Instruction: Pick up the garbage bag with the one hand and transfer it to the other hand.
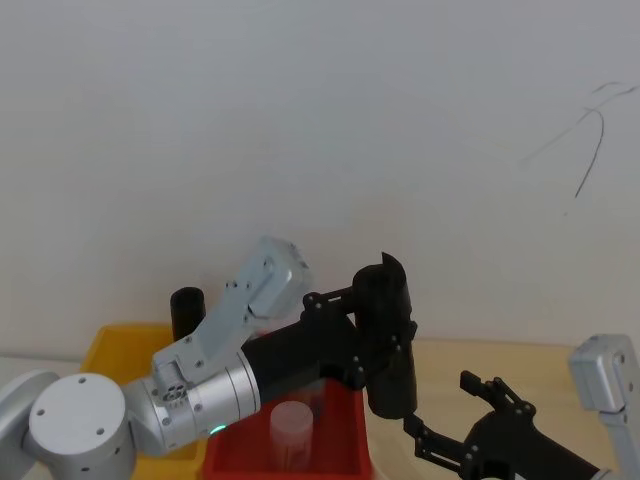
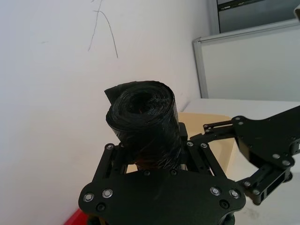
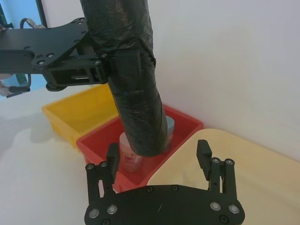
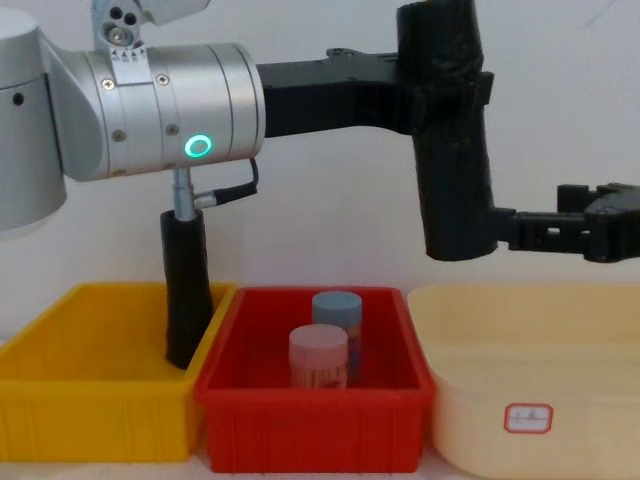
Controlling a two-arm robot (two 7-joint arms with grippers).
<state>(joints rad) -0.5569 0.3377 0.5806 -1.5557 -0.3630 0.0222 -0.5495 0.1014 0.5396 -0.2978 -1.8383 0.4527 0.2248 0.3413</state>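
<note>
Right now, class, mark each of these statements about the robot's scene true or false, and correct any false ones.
1. The left gripper is shut on the garbage bag roll. True.
2. The right gripper is also shut on that roll. False: its jaws are open, near the roll's lower end.
3. The red bin holds a pink-capped jar and a blue-capped jar. True.
4. The yellow bin is empty. False: another black roll stands in it.
5. The held roll lies horizontal. False: it is held roughly upright.
</note>
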